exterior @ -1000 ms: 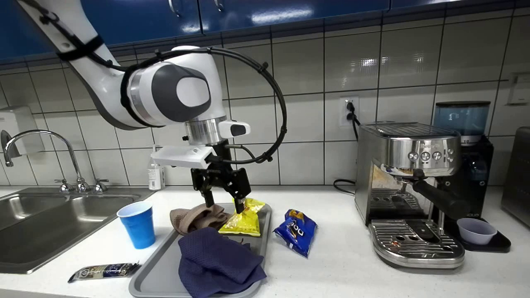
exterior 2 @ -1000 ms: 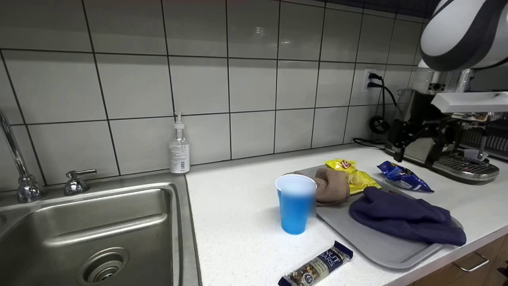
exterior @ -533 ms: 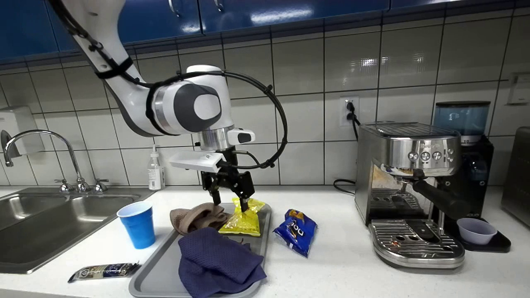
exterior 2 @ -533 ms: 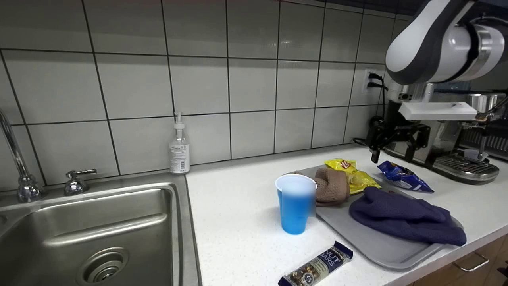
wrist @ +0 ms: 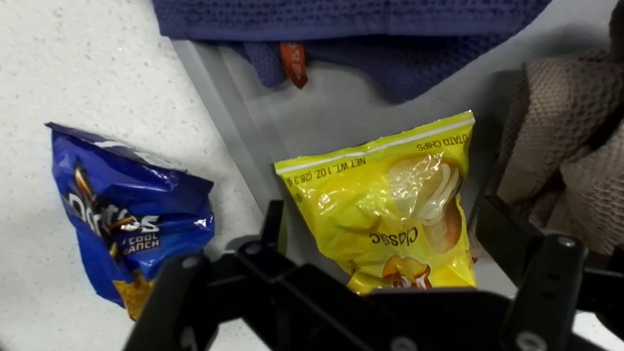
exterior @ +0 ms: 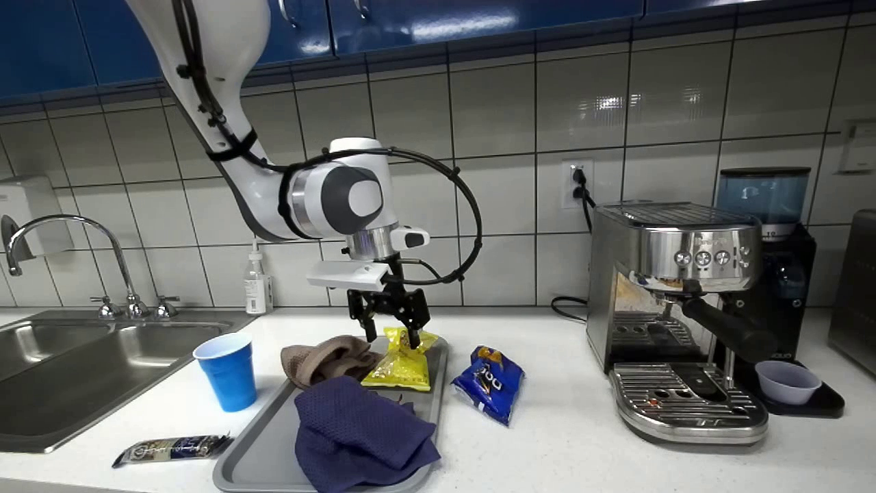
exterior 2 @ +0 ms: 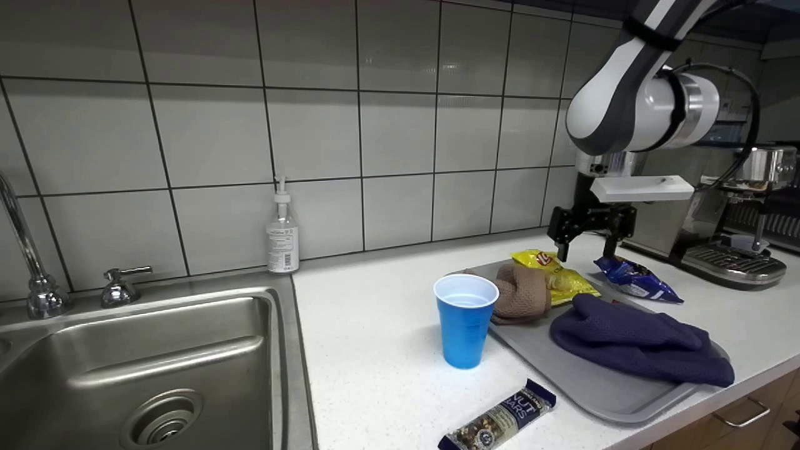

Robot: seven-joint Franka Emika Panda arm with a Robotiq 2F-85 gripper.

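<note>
The step in hand looks like lining up: the black two-fingered gripper (exterior: 393,338) hangs over the yellow glossy chip bag (wrist: 385,209), jaws wide apart and gripping nothing, one finger to each side of the bag in the wrist view. A grip would call for lowering, then closing gently (the contents look crushable). That bag lies on the flat grey rectangular tray (exterior: 268,441), beside the brown waffle-weave cloth (exterior: 327,364). Counted: two bags, the second a blue glossy Doritos bag (exterior: 489,385) just off the tray; two cloths, the second a folded navy cloth (exterior: 363,431); one tray; one blue tapered plastic cup (exterior 2: 464,334); one wrapped nut bar (exterior 2: 500,419). An orange-red tip (wrist: 294,63) by the navy cloth could be a tag or a wrapper; too little shows to tell.
</note>
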